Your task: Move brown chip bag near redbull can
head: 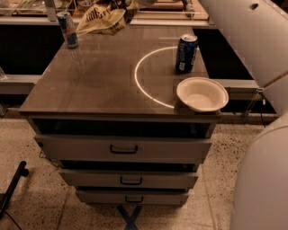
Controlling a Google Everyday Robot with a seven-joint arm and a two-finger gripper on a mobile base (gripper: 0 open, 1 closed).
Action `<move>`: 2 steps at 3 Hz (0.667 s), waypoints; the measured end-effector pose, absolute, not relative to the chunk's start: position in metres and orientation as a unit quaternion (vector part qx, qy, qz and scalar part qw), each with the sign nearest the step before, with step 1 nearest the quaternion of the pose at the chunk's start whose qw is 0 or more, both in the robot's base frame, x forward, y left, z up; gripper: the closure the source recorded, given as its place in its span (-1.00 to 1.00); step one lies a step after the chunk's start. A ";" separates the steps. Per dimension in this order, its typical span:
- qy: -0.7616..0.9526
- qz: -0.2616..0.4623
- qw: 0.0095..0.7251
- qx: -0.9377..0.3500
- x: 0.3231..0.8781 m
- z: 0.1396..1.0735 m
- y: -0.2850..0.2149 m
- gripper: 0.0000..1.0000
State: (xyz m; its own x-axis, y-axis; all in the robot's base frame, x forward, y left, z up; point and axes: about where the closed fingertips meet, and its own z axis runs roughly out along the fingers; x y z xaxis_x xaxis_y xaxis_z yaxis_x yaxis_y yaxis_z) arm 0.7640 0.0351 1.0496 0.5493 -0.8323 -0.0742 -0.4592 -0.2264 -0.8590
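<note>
Your gripper (136, 3) sits at the very top edge of the frame, left of centre, cut off by the border, so you cannot tell whether it is clamped on anything. The brown chip bag (100, 19) spreads down and to the left from right beside it, crumpled, in the upper left of the frame over the back of the tabletop (103, 85). The redbull can (67, 29) stands upright just left of the bag's lower end, near the back left corner. Right of centre you see a dark blue soda can (186, 53), upright, and a white bowl (202, 94) below it at the front right edge. Your white arm (243, 31) fills the upper right.
</note>
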 end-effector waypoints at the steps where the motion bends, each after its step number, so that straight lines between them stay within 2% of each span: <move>1: 0.418 -0.184 0.436 -0.775 0.769 1.030 0.051 1.00; 2: 0.382 -0.135 0.437 -0.803 0.783 1.010 0.080 1.00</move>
